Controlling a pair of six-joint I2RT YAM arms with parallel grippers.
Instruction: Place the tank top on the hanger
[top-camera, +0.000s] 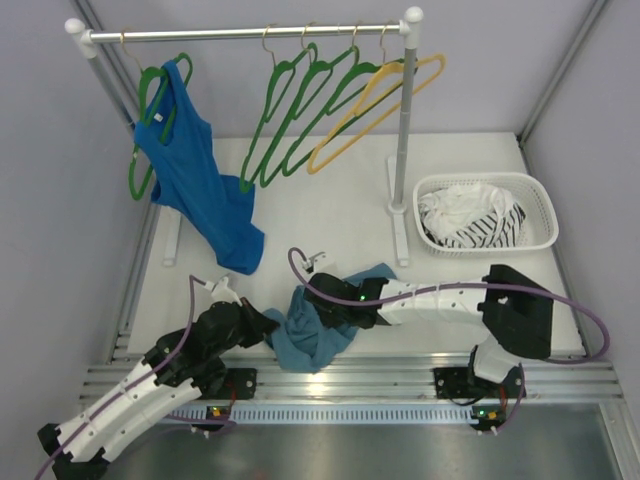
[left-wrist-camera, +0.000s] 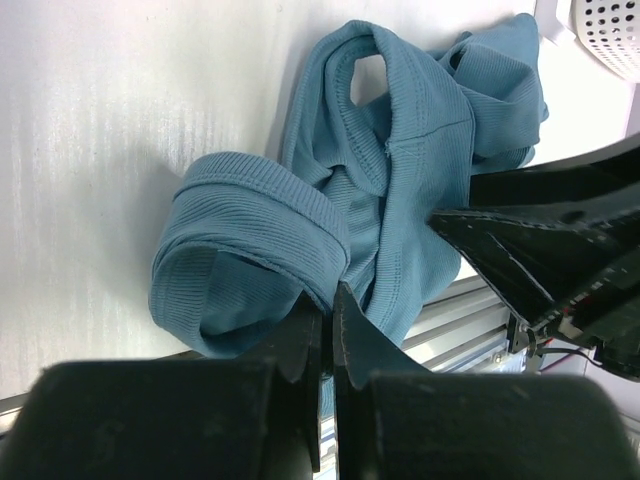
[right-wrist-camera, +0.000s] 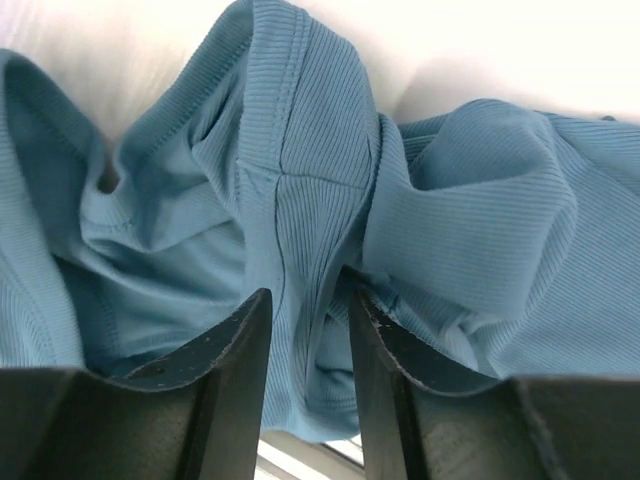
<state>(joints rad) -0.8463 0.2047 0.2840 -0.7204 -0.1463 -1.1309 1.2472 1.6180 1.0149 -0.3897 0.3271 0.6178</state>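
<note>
At the near edge | your left gripper (left-wrist-camera: 330, 302) pinched the tank top (left-wrist-camera: 400, 190) | your right gripper (right-wrist-camera: 308, 300) straddled its fold, jaws part-spread.

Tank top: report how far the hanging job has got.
Done: a blue tank top on a hanger already; the teal tank top lies crumpled at the near edge of the table. In hand: the left end effector is shut on a fold of it, and the right end effector has its jaws apart around another fold. Left: lift and spread it, then thread it onto one of the bare green hangers on the rail.
</note>
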